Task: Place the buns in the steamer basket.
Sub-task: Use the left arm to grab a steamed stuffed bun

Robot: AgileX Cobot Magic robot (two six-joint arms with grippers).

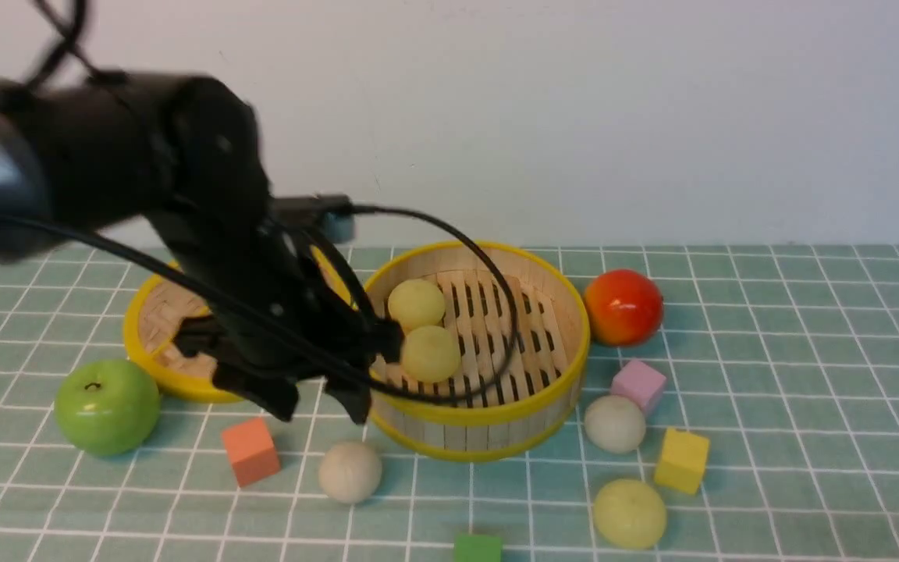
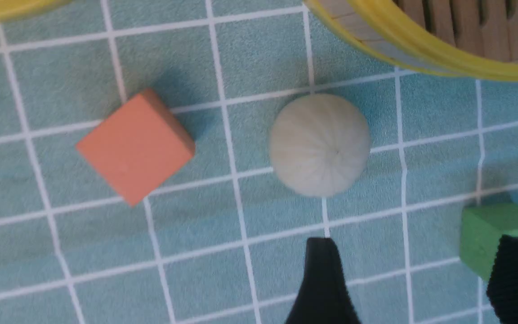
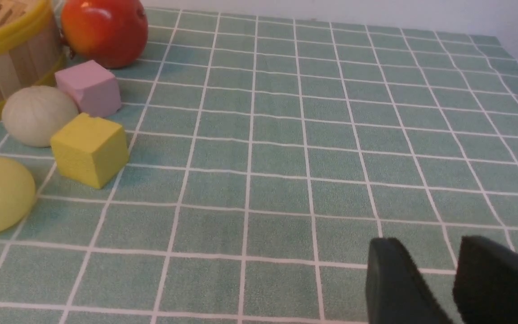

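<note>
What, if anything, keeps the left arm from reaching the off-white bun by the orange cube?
Probably nothing, so yes: the left gripper hovers open close to the bun, bare cloth between; orange cube and steamer basket stand clear of it.

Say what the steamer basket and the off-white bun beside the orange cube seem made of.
Round slatted steamer basket: pale bamboo or wood, matte slats with gaps; yellow rims look painted or plastic. Off-white round bun: matte, probably foam or soft plastic, judging by fine pleat lines meeting at one point.
</note>
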